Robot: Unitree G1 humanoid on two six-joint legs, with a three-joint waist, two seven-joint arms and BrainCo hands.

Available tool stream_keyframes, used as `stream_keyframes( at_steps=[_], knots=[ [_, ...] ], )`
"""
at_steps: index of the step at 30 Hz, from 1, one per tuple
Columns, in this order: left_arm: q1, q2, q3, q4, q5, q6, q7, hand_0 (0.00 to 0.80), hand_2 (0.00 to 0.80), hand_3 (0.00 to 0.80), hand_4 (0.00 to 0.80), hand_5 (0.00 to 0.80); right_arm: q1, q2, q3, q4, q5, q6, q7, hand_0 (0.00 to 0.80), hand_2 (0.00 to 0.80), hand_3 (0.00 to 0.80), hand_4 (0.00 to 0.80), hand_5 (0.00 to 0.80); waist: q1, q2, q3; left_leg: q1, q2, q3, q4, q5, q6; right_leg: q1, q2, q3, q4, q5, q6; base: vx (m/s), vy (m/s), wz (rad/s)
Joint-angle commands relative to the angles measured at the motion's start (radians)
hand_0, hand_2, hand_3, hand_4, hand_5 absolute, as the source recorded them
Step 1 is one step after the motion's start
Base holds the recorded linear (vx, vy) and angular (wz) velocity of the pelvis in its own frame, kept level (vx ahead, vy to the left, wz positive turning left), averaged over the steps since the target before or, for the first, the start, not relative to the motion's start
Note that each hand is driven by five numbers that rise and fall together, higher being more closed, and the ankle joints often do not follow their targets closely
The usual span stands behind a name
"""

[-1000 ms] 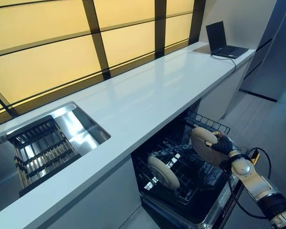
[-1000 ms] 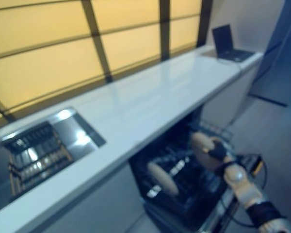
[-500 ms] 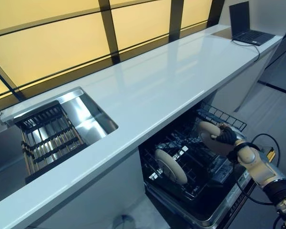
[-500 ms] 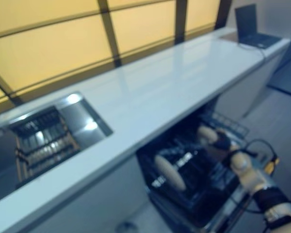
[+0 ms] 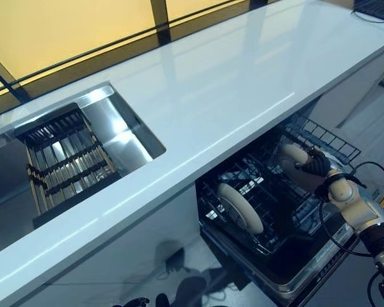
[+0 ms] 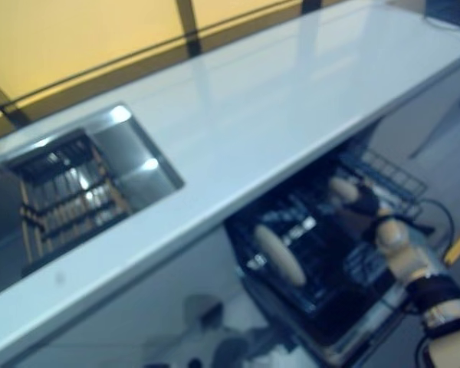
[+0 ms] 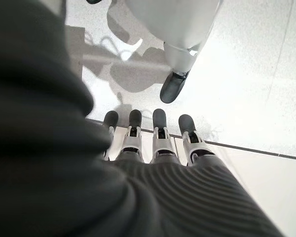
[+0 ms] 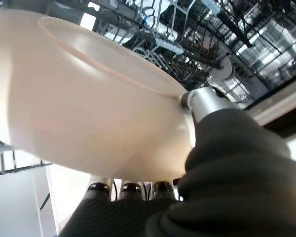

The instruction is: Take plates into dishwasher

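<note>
Right hand (image 5: 316,167) grips a cream plate (image 5: 293,165) by its rim, above the dishwasher rack (image 5: 259,198), beside a racked plate (image 5: 239,207). It looks stiff, glazed, breakable, so edge-pinching suits it. Left hand (image 7: 153,136) hangs relaxed, empty.

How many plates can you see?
2. One plate stands on edge in the dishwasher rack, toward its left. The other plate is held by the right hand over the rack's right side. Dark parts of the rack might hide more.
</note>
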Motion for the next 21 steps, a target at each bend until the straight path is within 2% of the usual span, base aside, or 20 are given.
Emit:
stream_keyframes(
  at_steps=[1,10,21],
  knots=[
    [-0.019,0.025,-0.060,0.000,-0.040,-0.025,0.026,0.000,0.000,0.000,0.000,0.000,-0.138,-0.078,0.025,0.012,-0.004,0.005,-0.046,0.800,0.800,0.800,0.800,0.800,0.019,0.008,0.002,-0.098,-0.008,-0.032,0.004,0.016,0.009,-0.136,0.041,0.012,0.305,-0.189,-0.102,0.000,0.000,0.00],
    [-0.026,0.017,-0.067,-0.020,-0.071,-0.045,0.044,0.000,0.000,0.000,0.000,0.000,-0.184,-0.058,0.040,0.045,-0.008,0.042,-0.051,0.800,0.800,0.800,0.800,0.800,0.023,0.034,0.042,-0.123,-0.003,-0.028,0.004,0.035,0.005,-0.178,0.045,0.014,0.343,-0.209,-0.114,0.001,0.013,0.00],
    [-0.032,0.026,-0.077,-0.073,-0.108,-0.043,0.062,0.000,0.000,0.000,0.000,0.000,-0.217,-0.050,0.053,0.076,-0.022,0.073,-0.054,0.800,0.800,0.800,0.800,0.800,0.033,0.062,0.081,-0.162,-0.016,-0.033,0.012,0.044,0.013,-0.244,0.031,0.014,0.400,-0.218,-0.114,0.000,0.000,0.00]
  ],
)
